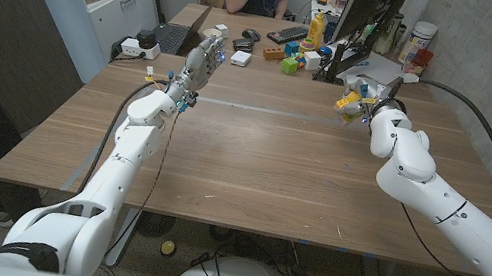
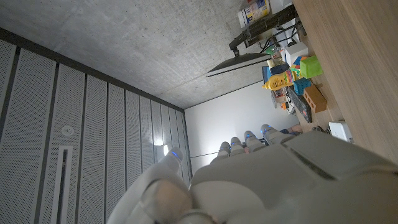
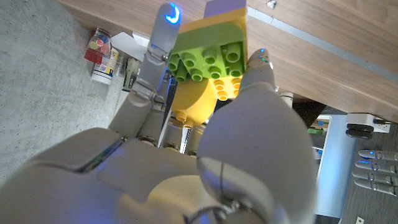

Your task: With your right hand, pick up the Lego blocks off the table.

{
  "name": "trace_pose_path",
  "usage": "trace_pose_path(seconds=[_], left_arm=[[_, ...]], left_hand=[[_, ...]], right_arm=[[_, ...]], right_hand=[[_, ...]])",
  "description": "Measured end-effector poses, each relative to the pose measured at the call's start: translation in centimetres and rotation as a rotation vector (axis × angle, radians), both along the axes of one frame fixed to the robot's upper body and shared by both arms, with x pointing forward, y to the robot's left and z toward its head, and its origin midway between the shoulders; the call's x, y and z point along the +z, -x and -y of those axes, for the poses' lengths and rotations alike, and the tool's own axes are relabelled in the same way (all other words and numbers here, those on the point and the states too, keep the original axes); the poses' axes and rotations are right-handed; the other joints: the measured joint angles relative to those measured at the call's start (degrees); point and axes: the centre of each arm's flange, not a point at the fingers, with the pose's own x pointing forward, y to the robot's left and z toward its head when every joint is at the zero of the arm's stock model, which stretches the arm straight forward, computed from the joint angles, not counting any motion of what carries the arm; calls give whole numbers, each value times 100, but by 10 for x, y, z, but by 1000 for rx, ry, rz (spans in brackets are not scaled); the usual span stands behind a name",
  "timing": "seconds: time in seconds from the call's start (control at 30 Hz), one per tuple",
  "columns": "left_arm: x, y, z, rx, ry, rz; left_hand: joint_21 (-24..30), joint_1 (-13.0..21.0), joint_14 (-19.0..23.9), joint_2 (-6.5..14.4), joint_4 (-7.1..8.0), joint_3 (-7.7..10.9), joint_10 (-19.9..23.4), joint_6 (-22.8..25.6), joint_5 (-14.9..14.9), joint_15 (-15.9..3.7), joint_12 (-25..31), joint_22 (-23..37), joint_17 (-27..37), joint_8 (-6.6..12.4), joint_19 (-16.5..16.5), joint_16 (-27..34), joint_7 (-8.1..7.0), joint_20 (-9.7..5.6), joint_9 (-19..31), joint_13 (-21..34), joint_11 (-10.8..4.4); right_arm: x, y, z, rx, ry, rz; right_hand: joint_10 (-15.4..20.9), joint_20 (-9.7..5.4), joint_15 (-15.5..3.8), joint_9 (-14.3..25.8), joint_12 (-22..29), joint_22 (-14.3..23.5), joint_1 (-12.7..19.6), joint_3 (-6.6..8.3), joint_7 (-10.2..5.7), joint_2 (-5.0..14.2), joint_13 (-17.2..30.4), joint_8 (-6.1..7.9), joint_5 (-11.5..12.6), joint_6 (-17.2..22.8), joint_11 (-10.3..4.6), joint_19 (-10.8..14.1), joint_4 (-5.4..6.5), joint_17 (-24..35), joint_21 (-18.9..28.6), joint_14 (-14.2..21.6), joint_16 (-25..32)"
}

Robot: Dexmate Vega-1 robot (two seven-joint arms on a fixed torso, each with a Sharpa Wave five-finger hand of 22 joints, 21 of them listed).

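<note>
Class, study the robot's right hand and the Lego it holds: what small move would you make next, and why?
Probably just keep the grip steady. The right hand already holds the Lego blocks, green on yellow, pinched between its fingers well above the table, so holding them steady seems the only step left.

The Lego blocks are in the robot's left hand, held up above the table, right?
Not quite. The Lego blocks are in the right hand, not the left. The right wrist view shows its fingers gripping the green and yellow blocks, and the head view shows them held up above the table. The left hand holds nothing.
</note>
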Motion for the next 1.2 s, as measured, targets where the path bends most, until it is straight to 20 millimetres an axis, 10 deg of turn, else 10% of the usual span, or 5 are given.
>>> trace_pose_path(seconds=[1.2], left_arm=[[1, 0, -1, 4, -9, 5]], left_hand=[[0, 0, 0, 0, -24, -70, 0, 0, -2, 0, 0, 0, 0, 0, 0, 0, 0, 0, 0, 0, 0]], right_arm=[[25, 28, 15, 29, -111, 204]], right_hand=[[61, 8, 9, 0, 130, -53, -64, -47, 34, 63, 0, 12, -89, 92, 22, 8, 47, 1035, 321, 72, -239]])
